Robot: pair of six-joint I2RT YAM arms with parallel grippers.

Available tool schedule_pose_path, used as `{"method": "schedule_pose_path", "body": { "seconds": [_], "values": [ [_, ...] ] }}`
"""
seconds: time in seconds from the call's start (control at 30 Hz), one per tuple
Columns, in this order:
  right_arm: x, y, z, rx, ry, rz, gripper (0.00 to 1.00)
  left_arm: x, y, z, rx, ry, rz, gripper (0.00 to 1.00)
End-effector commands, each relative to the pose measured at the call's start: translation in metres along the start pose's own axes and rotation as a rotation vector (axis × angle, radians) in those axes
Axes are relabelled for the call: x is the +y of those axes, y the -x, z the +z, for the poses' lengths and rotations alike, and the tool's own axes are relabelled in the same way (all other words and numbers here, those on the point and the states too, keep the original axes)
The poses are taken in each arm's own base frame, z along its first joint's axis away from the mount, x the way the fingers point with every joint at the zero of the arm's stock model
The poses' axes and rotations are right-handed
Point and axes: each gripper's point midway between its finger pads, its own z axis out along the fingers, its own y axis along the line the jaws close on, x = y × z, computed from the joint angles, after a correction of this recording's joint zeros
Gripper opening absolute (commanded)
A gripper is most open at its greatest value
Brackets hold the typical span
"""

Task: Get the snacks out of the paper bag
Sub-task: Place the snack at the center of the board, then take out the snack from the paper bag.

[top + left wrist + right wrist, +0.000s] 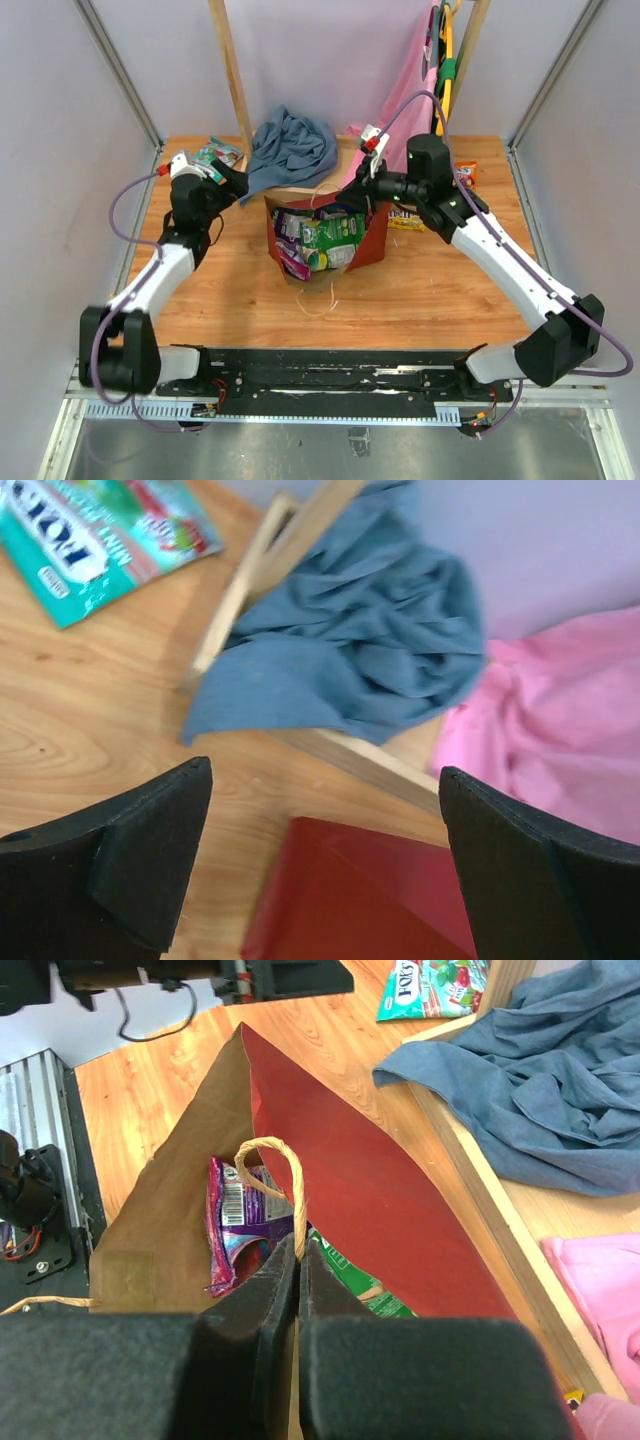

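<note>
Now the red paper bag (372,245) stands open in the middle of the wooden table (430,290), with shiny snacks (320,235) inside.
The right gripper (298,1255) pinches the thin, rough twine handle (285,1175) tight between its black fingers, low in the right wrist view. The bag is smooth red outside and plain brown inside, and a crinkly purple packet (235,1215) lies in it. The left gripper (325,780) has its fingers spread wide and holds nothing. A flat teal packet (95,535) lies at the upper left of the left wrist view. A soft, crumpled blue-grey cloth (350,650) sits beside a pink garment (560,720).
</note>
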Motion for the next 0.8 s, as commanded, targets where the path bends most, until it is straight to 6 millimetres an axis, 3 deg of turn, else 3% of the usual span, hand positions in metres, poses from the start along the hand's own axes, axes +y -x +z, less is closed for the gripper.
{"method": "schedule_pose_path", "body": {
  "seconds": [0.0,0.13,0.27,0.4,0.5,0.63,0.77],
  "values": [
    [0.029,0.017,-0.001,-0.056,0.057,-0.022,0.01,-0.031,0.038,-0.055,-0.160,-0.091,-0.012,1.00],
    [0.047,0.009,0.006,-0.043,0.092,-0.026,0.01,-0.054,0.058,-0.107,-0.200,-0.192,-0.028,1.00],
    [0.051,0.016,0.002,-0.084,0.076,-0.036,0.01,-0.079,0.071,-0.158,-0.216,-0.333,-0.002,1.00],
    [0.054,0.028,-0.004,-0.139,0.067,-0.035,0.01,-0.119,0.047,-0.201,-0.108,-0.618,0.093,0.97],
    [0.057,0.037,-0.007,-0.169,0.070,-0.031,0.01,-0.135,0.026,-0.231,-0.038,-0.795,0.140,0.96],
    [0.067,0.042,-0.008,-0.174,0.100,-0.040,0.01,-0.142,0.007,-0.258,0.029,-0.930,0.183,0.96],
    [0.076,0.043,-0.005,-0.171,0.110,-0.064,0.01,-0.137,-0.016,-0.260,0.110,-0.954,0.229,0.94]
  ]
}}
